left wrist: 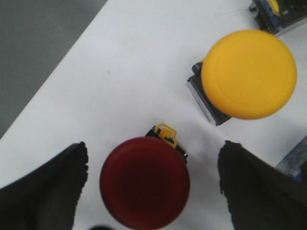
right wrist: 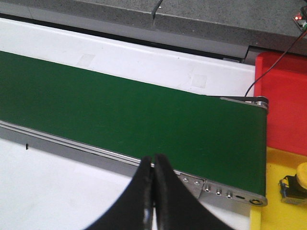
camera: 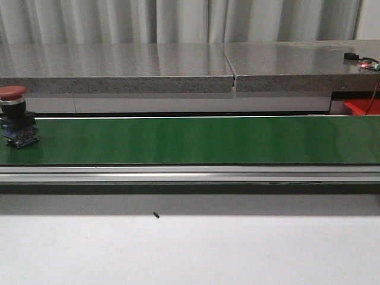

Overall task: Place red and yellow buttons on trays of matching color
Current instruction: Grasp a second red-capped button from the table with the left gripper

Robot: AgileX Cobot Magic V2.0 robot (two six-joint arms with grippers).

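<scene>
In the front view a red button (camera: 14,113) stands upright at the far left of the green conveyor belt (camera: 196,139). In the left wrist view my left gripper (left wrist: 153,167) is open, its two dark fingers either side of another red button (left wrist: 144,182) on the white table, with gaps on both sides. A yellow button (left wrist: 248,74) stands beside it. In the right wrist view my right gripper (right wrist: 153,167) is shut and empty over the belt's near rail. The red tray (right wrist: 283,100) and yellow tray (right wrist: 280,211) lie past the belt's end; a yellow button (right wrist: 296,181) sits in the yellow tray.
A grey stone ledge (camera: 178,62) runs behind the belt. A small black speck (camera: 156,215) lies on the white table in front. Another button part (left wrist: 278,14) shows at the edge of the left wrist view. A cable (right wrist: 276,57) crosses the red tray.
</scene>
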